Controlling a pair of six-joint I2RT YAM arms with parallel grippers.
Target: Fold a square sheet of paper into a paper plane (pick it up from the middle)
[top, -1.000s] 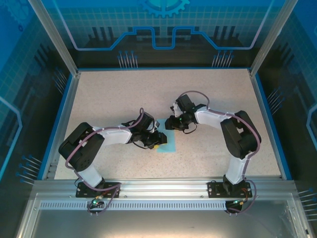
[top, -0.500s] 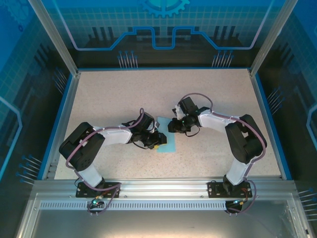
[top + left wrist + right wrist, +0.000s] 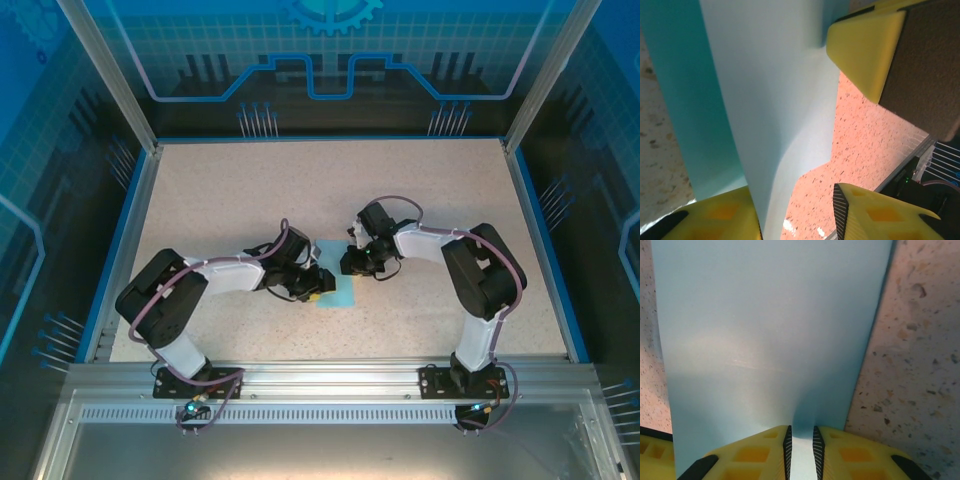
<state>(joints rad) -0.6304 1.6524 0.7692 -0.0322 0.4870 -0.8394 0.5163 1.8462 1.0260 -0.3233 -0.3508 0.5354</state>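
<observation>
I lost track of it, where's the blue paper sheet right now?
In the top view, the square sheet of paper lies mid-table between the two arms, the right tool's fingers slightly apart over it.

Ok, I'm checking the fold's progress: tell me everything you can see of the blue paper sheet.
The square sheet of paper is thin, plain light blue, unmarked and matte. It lies on the speckled table between both arms, one part bowed upward. The right gripper holds its yellow fingers slightly apart at the sheet; the left gripper stands open, a raised edge beside one finger.
</observation>
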